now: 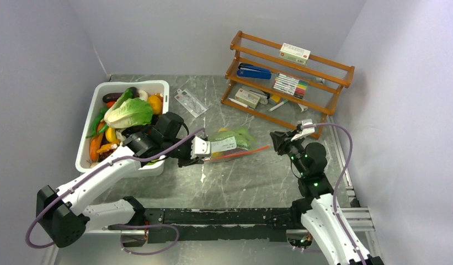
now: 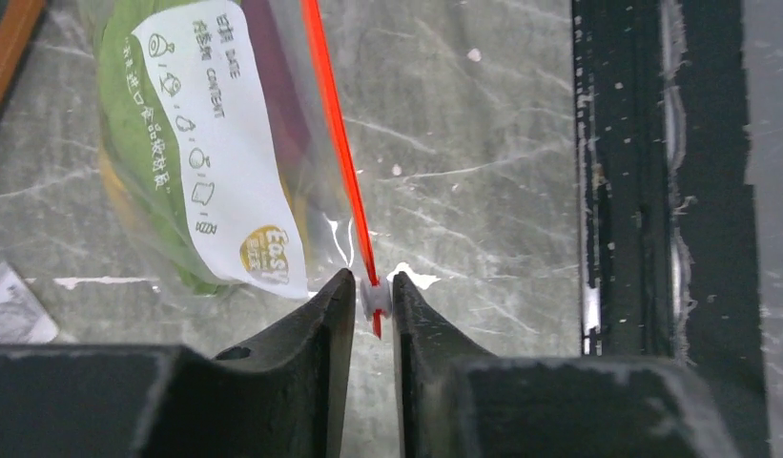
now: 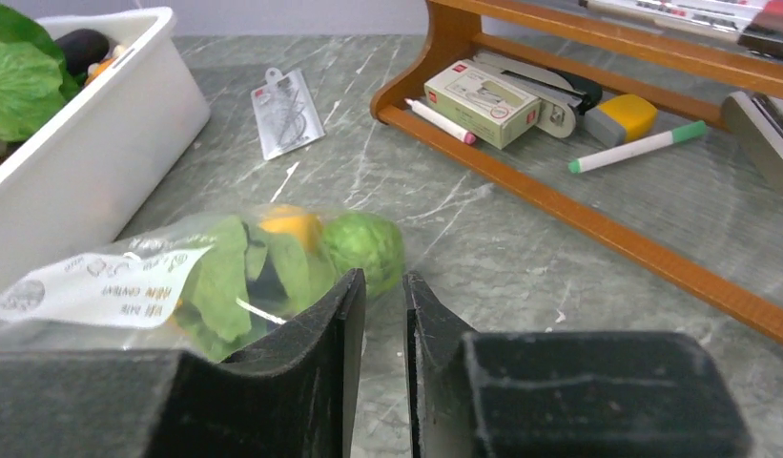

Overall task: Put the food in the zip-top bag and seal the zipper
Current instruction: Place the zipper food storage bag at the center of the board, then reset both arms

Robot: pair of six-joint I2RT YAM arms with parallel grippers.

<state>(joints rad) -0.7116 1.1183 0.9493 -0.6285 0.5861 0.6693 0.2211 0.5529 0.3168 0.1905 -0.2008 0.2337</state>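
Status: food step judged done. The clear plastic zip-top bag is held up by its zipper end in the left gripper. Inside it are a yellow-orange round fruit, a light-green round fruit and green leaves.

Left gripper: fingers closed on a small white tab at the near end of the thin red-orange zipper. The strip runs straight away from the fingertips, with the bag body to their left.

Right gripper: fingers nearly together, nothing seen between them. The bag sits just ahead and to their left.

Left to do: confirm the seal. Whether the track is pressed shut along its length cannot be told.

Writing: white label patch reads "DATE", "CONTENT", "Easy" on a round yellow logo, plus Chinese characters.
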